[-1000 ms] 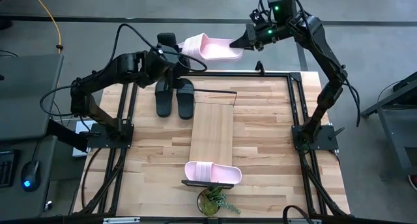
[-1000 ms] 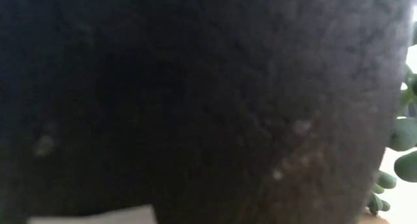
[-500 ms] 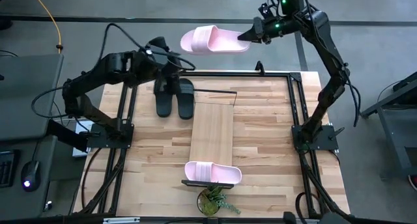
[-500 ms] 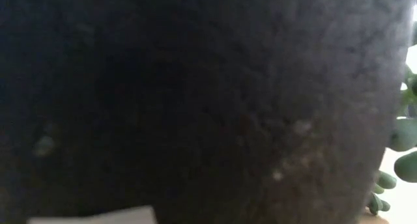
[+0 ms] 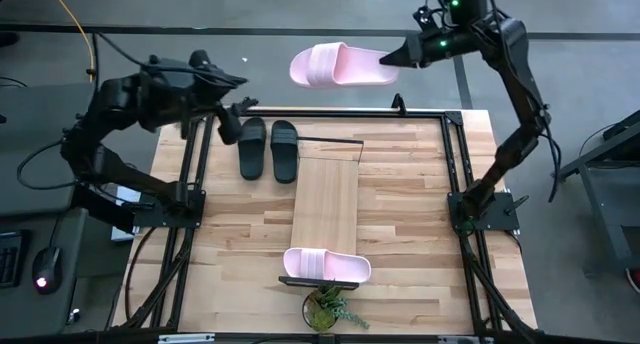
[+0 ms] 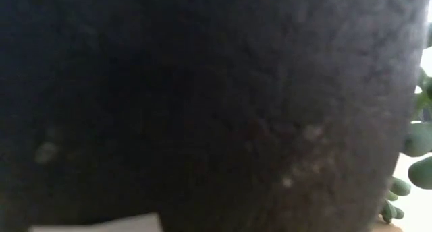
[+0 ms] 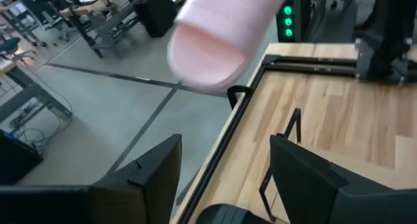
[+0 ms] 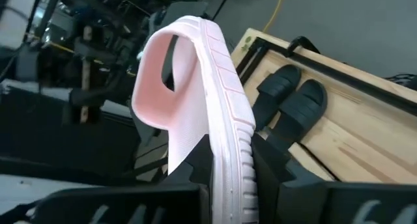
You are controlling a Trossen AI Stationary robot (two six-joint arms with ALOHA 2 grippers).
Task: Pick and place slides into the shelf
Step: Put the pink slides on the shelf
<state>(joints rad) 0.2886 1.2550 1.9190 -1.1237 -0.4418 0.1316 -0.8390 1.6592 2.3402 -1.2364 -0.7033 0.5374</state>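
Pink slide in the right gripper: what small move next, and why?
Probably carry it back over the table toward the shelf. The right gripper holds the pink slide in the air beyond the table's far edge, and the shelf's plank is bare except for the other pink slide.

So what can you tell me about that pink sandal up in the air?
The pink slide is a pale, soft-looking foam slip-on with a wide strap and a ribbed edge along its sole. It hangs above the floor just beyond the table's far edge, lying roughly level and sideways in the high view. The right gripper is shut on one end; nothing else touches it. The left gripper, open, is well clear of it, near the black slides.
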